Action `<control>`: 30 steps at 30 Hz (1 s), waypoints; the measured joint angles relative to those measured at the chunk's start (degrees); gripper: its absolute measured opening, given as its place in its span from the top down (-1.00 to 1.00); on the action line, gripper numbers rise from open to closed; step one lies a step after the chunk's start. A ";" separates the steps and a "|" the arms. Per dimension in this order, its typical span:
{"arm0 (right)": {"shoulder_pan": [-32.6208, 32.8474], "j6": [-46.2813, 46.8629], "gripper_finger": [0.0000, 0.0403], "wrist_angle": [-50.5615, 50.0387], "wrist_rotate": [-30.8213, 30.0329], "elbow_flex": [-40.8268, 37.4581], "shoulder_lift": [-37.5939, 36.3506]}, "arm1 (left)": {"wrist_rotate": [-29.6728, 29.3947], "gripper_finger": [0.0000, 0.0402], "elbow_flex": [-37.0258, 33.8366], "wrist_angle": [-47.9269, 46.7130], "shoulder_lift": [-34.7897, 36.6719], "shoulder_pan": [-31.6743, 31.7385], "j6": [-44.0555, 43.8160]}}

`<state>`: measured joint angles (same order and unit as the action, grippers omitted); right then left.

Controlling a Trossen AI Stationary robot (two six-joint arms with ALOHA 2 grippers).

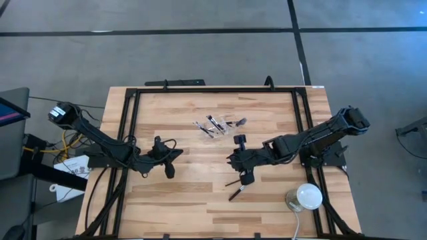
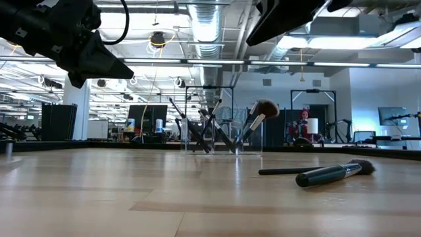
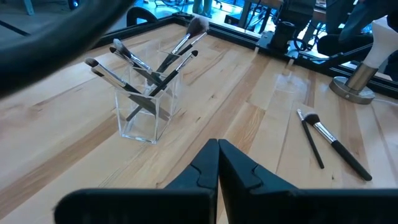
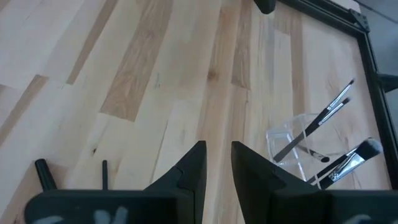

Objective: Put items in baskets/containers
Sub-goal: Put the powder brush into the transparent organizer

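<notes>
One clear plastic oblong container (image 3: pixel 144 106) holds about six slim dark-tipped makeup brushes (image 3: pixel 155 68); two more brushes (image 3: pixel 326 143) lie loose.

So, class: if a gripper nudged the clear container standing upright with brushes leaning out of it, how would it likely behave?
The clear container would probably slide rather than tip: it stands low on a broad base, though the brushes lean out well above its rim. It looks like thin plastic, so likely light and apt to slide on the smooth wooden table. A tip would probably spill the brushes.
</notes>
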<state>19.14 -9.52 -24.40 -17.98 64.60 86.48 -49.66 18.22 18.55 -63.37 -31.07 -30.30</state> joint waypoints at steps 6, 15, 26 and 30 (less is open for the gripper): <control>0.02 0.03 0.67 0.01 0.00 0.00 0.00 | 0.00 0.97 0.00 0.10 0.00 0.00 0.00; 0.05 3.97 0.67 0.02 -0.04 0.00 0.00 | -0.01 0.97 0.02 0.85 0.00 -0.02 0.00; 0.35 11.18 0.67 2.02 -0.02 -2.15 0.04 | 0.02 0.97 0.02 1.56 0.00 0.00 -0.02; 0.35 16.52 0.67 3.68 0.09 -4.64 0.07 | 0.44 0.97 0.02 2.33 0.00 1.41 0.00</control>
<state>19.49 7.00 -20.72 -17.89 59.96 86.54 -49.22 18.24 20.88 -63.37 -29.66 -30.30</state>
